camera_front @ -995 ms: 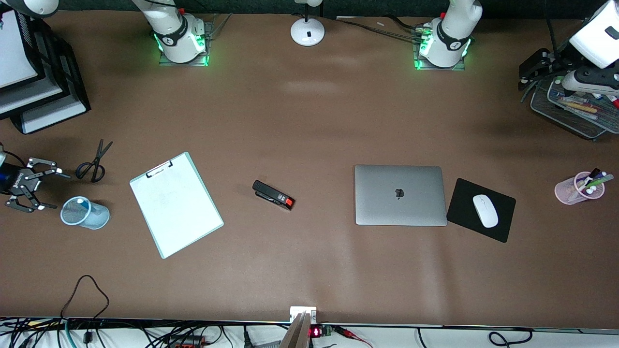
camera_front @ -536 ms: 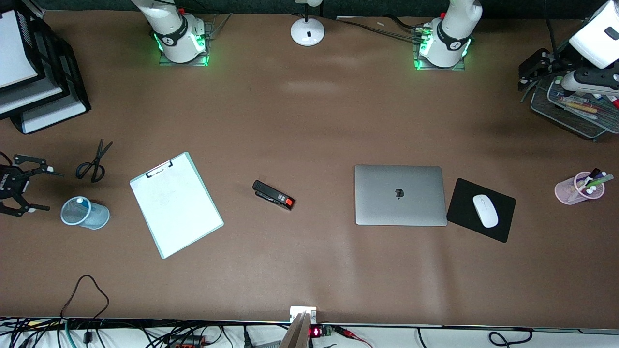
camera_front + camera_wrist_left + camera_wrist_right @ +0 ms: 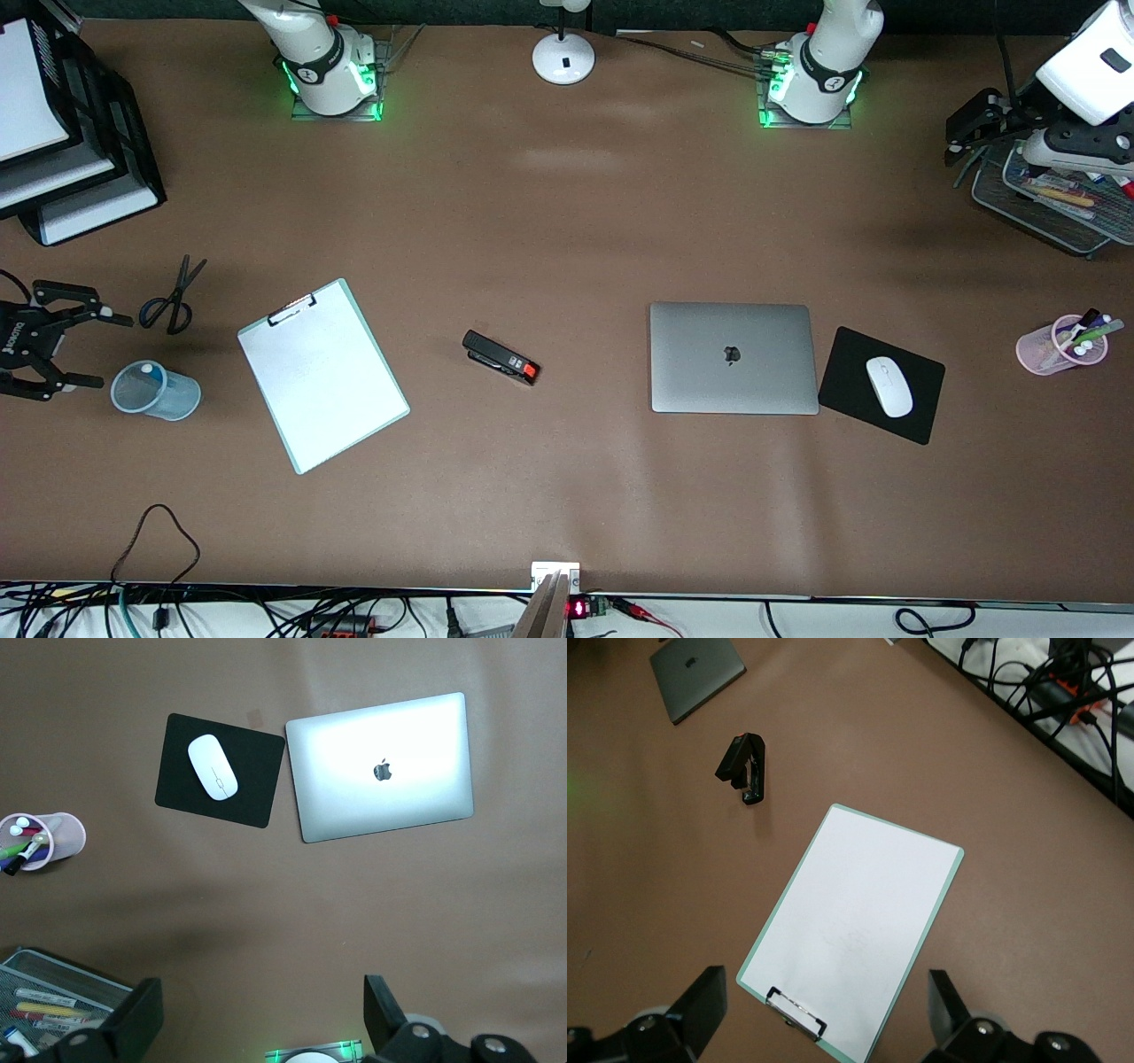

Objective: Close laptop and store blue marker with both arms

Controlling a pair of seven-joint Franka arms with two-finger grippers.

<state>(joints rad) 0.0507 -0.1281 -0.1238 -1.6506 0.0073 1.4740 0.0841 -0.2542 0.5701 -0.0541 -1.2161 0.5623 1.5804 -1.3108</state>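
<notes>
The silver-grey laptop point(image 3: 731, 357) lies shut on the table with its logo up, and it also shows as the laptop point(image 3: 381, 766) and the laptop point(image 3: 697, 673) in the two wrist views. A light-blue mesh cup point(image 3: 156, 391) stands at the right arm's end; inside it shows the blue marker point(image 3: 151, 372) with its white cap. My right gripper point(image 3: 104, 351) hangs open and holds nothing beside that cup; in its wrist view the right gripper point(image 3: 824, 983) is over the clipboard point(image 3: 850, 926). My left gripper point(image 3: 970, 122) is open and holds nothing by the edge of the wire-mesh tray point(image 3: 1045, 204); in its wrist view the left gripper point(image 3: 260, 992) has bare table under it.
Scissors point(image 3: 173, 297) lie close to the right gripper. A clipboard point(image 3: 321, 377) and a black stapler point(image 3: 500, 356) sit mid-table. A black mouse pad point(image 3: 850, 368) with a white mouse point(image 3: 889, 386) adjoins the laptop. A pink pen cup point(image 3: 1054, 347), paper trays point(image 3: 80, 151) and a lamp base point(image 3: 563, 58) line the edges.
My right gripper drew back toward the table's end beside the cup, then edged a little inward again, still open. The left hand shifted slightly over the tray. The laptop has not moved.
</notes>
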